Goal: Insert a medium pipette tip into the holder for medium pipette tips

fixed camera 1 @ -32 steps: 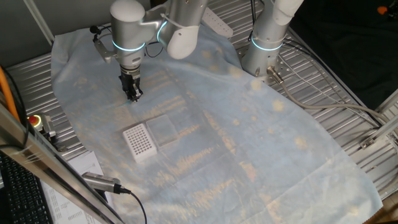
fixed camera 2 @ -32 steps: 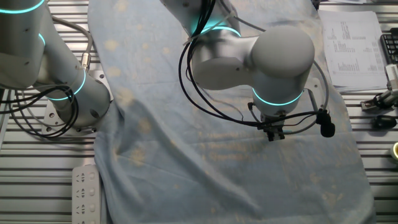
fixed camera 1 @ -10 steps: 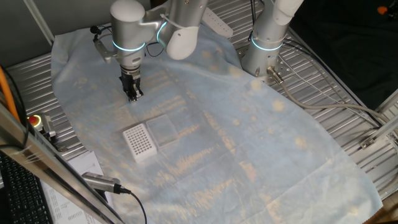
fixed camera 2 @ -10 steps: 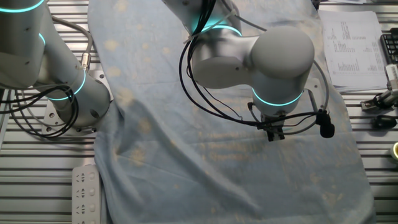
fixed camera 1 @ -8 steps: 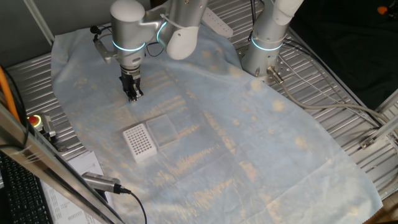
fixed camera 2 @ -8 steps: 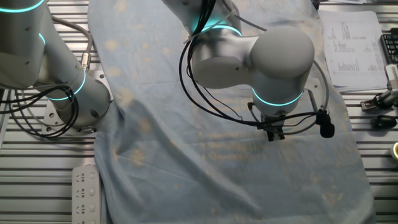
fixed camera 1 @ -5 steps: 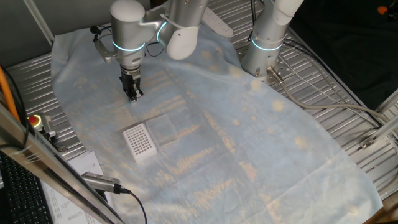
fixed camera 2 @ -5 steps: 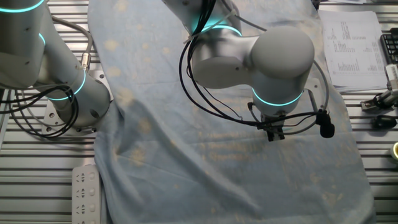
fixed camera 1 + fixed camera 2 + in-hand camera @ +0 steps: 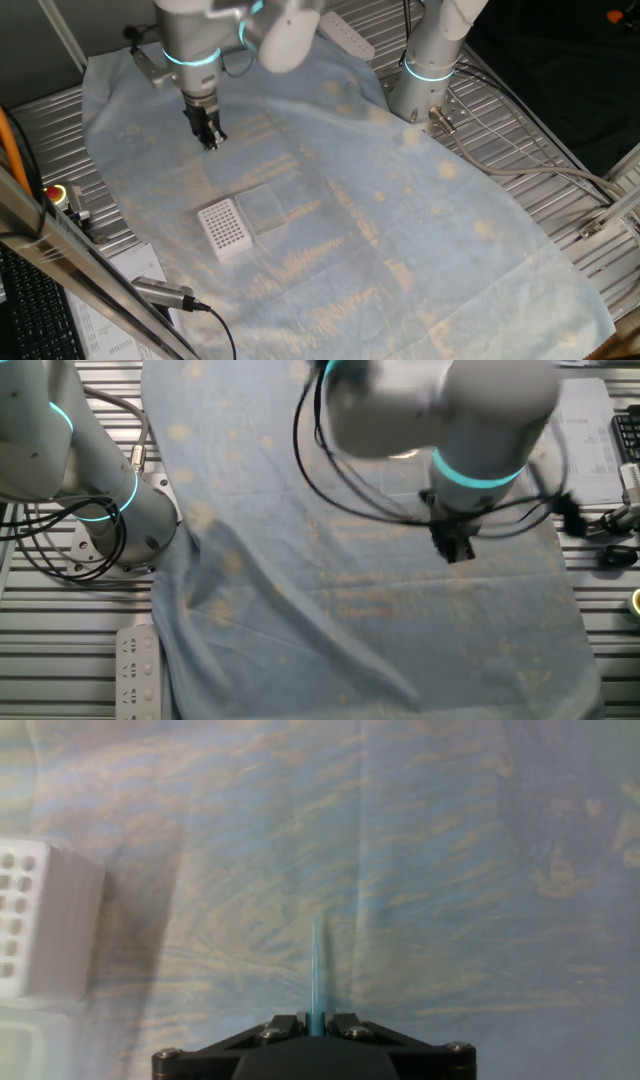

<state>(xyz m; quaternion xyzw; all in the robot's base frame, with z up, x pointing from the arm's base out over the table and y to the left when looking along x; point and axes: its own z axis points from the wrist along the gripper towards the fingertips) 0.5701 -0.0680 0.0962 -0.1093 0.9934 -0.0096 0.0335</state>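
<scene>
Pincer [image 9: 211, 141] now lifted off the counter [image 9: 420, 230], clamped on medium pipette tip [image 9: 316, 970]; pick done, carry to holder [image 9: 223, 227] next.

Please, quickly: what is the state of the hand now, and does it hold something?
Hand: closed on the blue tip, which sticks out past the fingers.

Two fixed views overlook the table [image 9: 420, 230] from opposite sides, sharing the pincer [image 9: 211, 140]; hand view faces down, close.
</scene>
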